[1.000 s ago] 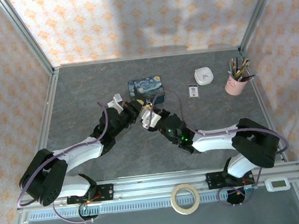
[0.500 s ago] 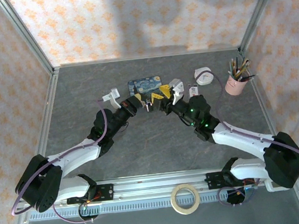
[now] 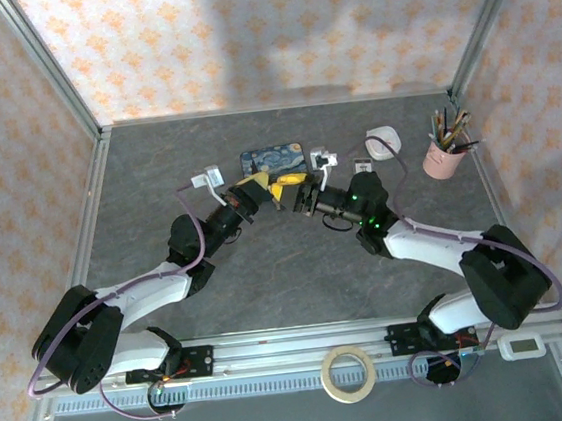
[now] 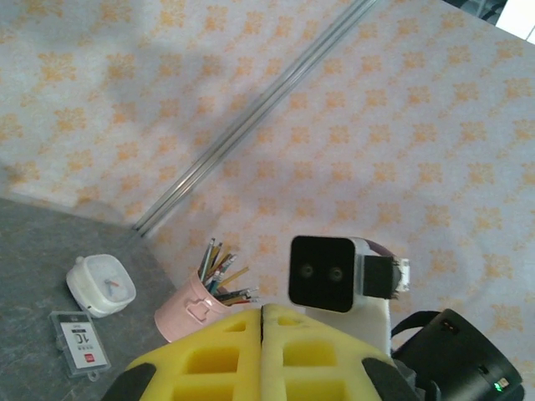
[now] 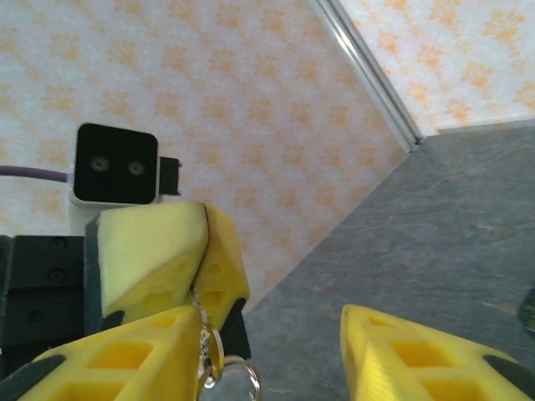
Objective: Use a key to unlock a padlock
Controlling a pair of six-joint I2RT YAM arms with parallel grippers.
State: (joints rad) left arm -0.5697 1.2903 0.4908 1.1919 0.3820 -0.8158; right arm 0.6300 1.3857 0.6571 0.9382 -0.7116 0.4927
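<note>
Near the middle of the top view, we found the left gripper [image 3: 251, 183] with its jaws pressed shut, the yellow pads [image 4: 238, 330] meeting along one thin seam. In the lower left of the right wrist view, a thin metal piece hung out of that seam with small rings on it. We took it for the key [image 5: 207, 351] (its blade was hidden between the pads). Just to the right, the right gripper [image 3: 288, 184] faced it with jaws wide open and nothing between them, close beside the rings. Both hovered above the counter [image 3: 155, 163], in front of the blue box [image 3: 272, 158]. We could not make out the padlock, so we judged the unlocking not yet done: the key was in hand, with inserting and turning left to do.
</note>
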